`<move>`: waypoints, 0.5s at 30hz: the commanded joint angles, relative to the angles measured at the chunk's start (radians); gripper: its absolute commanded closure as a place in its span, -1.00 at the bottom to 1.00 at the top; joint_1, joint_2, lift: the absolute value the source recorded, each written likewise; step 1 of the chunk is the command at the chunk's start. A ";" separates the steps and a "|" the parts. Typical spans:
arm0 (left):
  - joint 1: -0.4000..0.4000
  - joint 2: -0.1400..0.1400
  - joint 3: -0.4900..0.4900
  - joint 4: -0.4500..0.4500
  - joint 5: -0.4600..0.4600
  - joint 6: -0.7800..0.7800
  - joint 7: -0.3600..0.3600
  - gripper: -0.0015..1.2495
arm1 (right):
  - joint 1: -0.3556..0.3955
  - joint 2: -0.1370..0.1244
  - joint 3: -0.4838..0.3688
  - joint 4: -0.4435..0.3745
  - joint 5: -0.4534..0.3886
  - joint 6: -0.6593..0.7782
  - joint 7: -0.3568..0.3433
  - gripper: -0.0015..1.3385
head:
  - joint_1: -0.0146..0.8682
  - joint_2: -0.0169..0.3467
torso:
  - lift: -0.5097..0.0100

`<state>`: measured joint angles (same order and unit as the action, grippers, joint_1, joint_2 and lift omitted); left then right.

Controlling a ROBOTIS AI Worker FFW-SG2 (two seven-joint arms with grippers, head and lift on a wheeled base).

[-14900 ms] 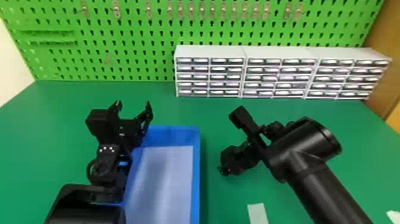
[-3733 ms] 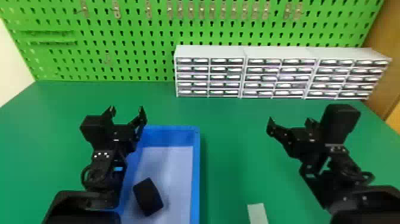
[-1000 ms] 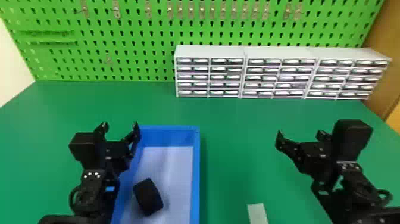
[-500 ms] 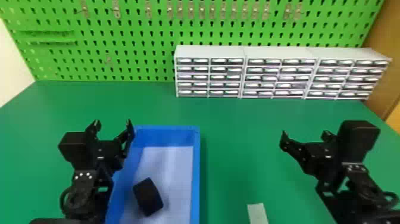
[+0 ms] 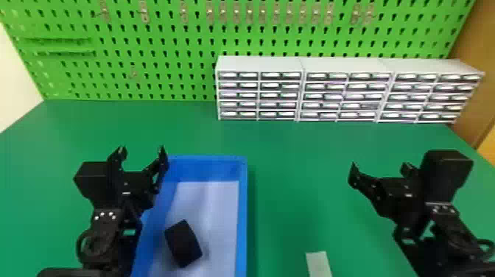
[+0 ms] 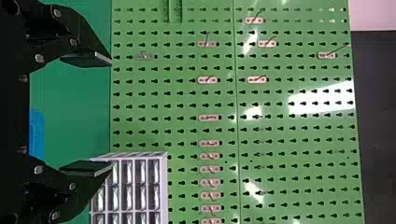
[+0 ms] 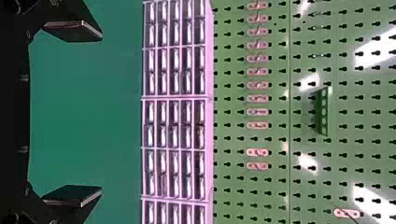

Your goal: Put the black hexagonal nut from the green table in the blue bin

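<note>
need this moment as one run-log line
black hexagonal nut: in blue bin | left hand: open, empty, near bin's left side | right hand: open, empty, over green table | placement: looks done

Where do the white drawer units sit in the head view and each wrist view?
Head view: the drawer units stand along the back of the green table, centre to right.
Left wrist view: the drawer units are partly behind one fingertip of the left hand.
Right wrist view: beyond the right hand.
Shared landmark: the green pegboard.
</note>
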<state>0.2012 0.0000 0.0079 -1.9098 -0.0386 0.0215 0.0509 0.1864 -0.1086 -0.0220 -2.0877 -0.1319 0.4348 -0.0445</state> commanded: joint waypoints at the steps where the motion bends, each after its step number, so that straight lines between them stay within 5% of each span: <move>1: 0.001 -0.003 0.000 0.002 -0.003 0.002 0.000 -0.26 | 0.001 0.001 0.001 0.000 0.001 -0.001 0.000 -0.79 | 0.52 -0.59 | 0.59; 15: 0.000 -0.003 -0.002 0.002 -0.003 0.003 0.000 -0.26 | 0.004 0.000 0.002 0.000 0.005 0.002 0.000 -0.79 | 0.52 -0.59 | 0.59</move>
<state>0.2024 0.0000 0.0060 -1.9083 -0.0413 0.0243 0.0506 0.1887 -0.1074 -0.0207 -2.0878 -0.1288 0.4371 -0.0445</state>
